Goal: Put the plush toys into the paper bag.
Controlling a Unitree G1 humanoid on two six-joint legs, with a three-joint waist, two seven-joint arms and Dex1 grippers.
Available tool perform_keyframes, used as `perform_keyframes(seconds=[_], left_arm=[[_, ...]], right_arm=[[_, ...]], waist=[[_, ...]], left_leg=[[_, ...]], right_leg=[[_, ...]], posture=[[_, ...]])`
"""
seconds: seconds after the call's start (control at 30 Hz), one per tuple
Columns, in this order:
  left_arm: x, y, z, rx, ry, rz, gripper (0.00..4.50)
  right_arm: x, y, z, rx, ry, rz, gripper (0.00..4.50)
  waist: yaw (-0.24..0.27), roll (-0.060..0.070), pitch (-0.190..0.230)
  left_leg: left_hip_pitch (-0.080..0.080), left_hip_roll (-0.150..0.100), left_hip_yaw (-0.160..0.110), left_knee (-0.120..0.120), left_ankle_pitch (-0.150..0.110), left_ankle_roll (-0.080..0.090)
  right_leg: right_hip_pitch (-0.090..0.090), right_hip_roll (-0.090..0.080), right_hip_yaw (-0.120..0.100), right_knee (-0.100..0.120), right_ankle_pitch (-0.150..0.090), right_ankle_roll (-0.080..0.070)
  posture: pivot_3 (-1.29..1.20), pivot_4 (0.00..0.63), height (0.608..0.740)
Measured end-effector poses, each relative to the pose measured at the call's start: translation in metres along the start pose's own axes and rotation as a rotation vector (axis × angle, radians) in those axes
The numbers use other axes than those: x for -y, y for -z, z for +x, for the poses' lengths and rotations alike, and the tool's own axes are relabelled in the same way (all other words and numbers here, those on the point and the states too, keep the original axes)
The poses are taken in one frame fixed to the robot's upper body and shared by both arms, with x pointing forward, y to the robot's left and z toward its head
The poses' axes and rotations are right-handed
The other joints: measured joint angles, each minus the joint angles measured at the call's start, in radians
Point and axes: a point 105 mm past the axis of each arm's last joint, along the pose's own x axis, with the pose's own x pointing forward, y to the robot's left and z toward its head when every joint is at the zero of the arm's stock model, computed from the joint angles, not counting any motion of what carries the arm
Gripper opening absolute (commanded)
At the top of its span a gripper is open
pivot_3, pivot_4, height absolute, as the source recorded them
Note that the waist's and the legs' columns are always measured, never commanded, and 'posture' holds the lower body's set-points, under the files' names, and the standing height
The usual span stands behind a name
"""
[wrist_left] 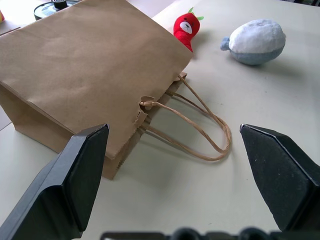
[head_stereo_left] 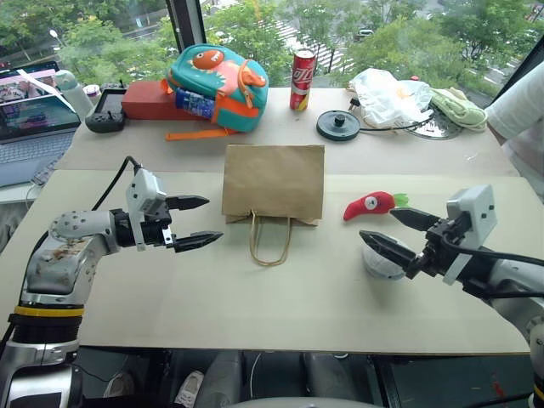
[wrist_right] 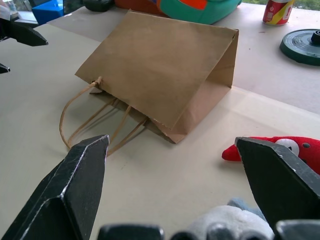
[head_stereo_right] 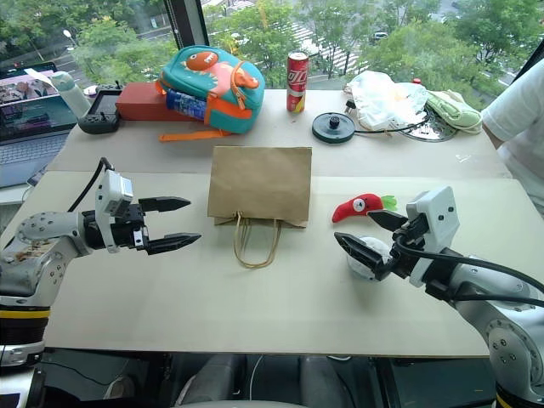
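Note:
The brown paper bag (head_stereo_left: 274,181) lies flat in the middle of the table, its cord handles (head_stereo_left: 270,242) spread toward me. Just right of it lies the red chili plush toy (head_stereo_left: 371,204). The whitish-grey ball plush toy (wrist_left: 256,41) rests nearer the front edge. My right gripper (head_stereo_left: 376,224) is open over that ball, which sits low between its fingers (wrist_right: 80,190), partly hidden. My left gripper (head_stereo_left: 214,218) is open and holds nothing. It hovers left of the bag, pointing at the bag's mouth and handles.
Along the back of the table stand a teal backpack (head_stereo_left: 217,76), a red box (head_stereo_left: 149,100), a red can (head_stereo_left: 302,79), a black round disc (head_stereo_left: 338,125) and a white plastic bag (head_stereo_left: 387,98). A laptop (head_stereo_left: 30,110) sits far left. A person's sleeve (head_stereo_left: 523,110) shows at the right.

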Motion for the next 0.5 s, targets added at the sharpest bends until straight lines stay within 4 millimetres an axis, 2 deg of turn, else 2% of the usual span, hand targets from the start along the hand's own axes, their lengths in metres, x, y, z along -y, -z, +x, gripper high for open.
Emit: perform_keyframes(seconds=[0.33,0.47,0.5], left_arm=[[-0.005,-0.007,0.011,0.017,0.051,0.027,4.50],[0.000,-0.002,0.025,-0.039,0.203,0.151,4.50],[-0.002,-0.003,0.032,-0.075,0.286,0.237,4.50]], right_arm=[[-0.002,0.004,0.002,-0.004,0.009,0.007,4.49],[-0.004,0.004,0.001,-0.003,0.007,0.015,4.49],[-0.005,0.004,0.001,-0.001,0.011,0.014,4.49]], waist=[[0.001,0.000,0.000],[0.003,0.000,0.000],[0.011,0.000,0.000]], left_leg=[[0.000,0.000,0.000,0.000,0.000,0.000],[0.000,-0.001,0.000,0.001,0.000,0.000],[-0.001,-0.001,0.000,0.001,0.000,0.000]], right_leg=[[0.000,0.000,0.000,0.000,0.000,-0.001],[0.000,0.000,0.000,0.000,0.002,-0.004],[0.000,0.001,-0.001,0.000,0.002,-0.003]], posture=[[0.00,0.150,0.740],[0.00,0.150,0.740],[0.00,0.150,0.740]])
